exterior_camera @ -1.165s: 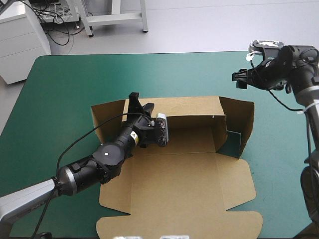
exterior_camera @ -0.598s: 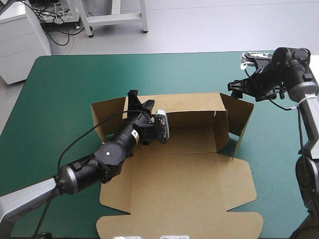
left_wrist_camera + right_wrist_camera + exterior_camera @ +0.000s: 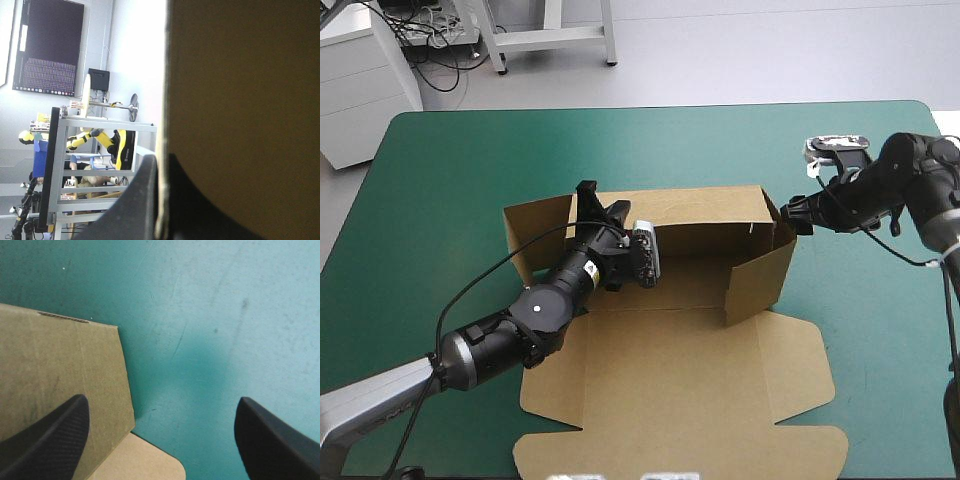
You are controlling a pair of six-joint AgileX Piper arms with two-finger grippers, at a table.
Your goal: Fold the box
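At the middle of the table (image 3: 450, 170) the box (image 3: 670, 390) sits half formed: back wall (image 3: 705, 205) up, right side wall (image 3: 760, 285) swung inward, lid (image 3: 670, 440) flat toward the near edge. Left gripper (image 3: 600, 203) jaws clenched on the back wall near its left corner. Right gripper (image 3: 790, 213) jaws spread wide, empty, at the side wall's outer face. I judge the board light, stiff and springy at creases, so I'd pinch edges near folds and push flat faces.
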